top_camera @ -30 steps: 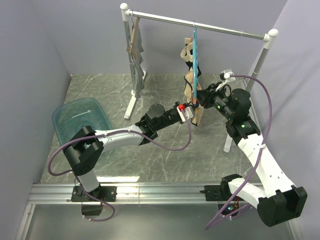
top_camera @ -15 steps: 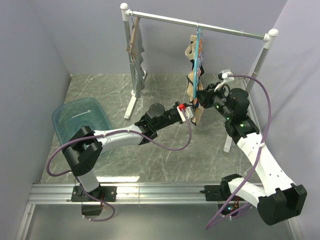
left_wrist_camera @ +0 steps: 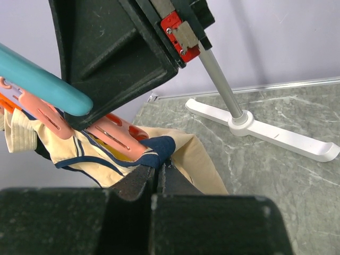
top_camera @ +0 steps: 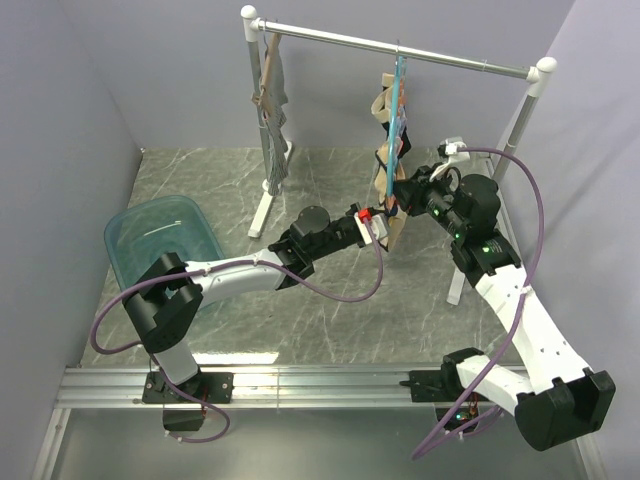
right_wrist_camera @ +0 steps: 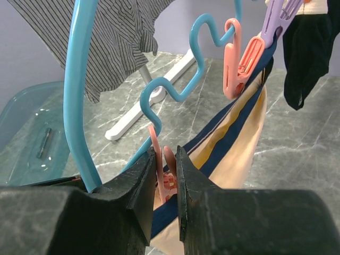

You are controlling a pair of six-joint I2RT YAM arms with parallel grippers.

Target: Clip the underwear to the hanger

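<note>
Left claw (left_wrist_camera: 159,174) pinches beige underwear (left_wrist_camera: 199,162), navy-trimmed, beneath pink clip (left_wrist_camera: 114,139).

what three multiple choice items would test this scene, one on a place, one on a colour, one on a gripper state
1. Where is the hanger?
A hanging from the rail
B lying flat on the floor
C propped against the wall

2. What colour is the clip pinched by the right gripper?
A green
B pink
C white

3. How is the left gripper?
A wide open
B half open, empty
C shut on the underwear

Key: A, the top view shows it hanging below the rail. B, the right wrist view shows pink plastic in the pinch. C, the left wrist view shows it closed on the navy-trimmed fabric.
</note>
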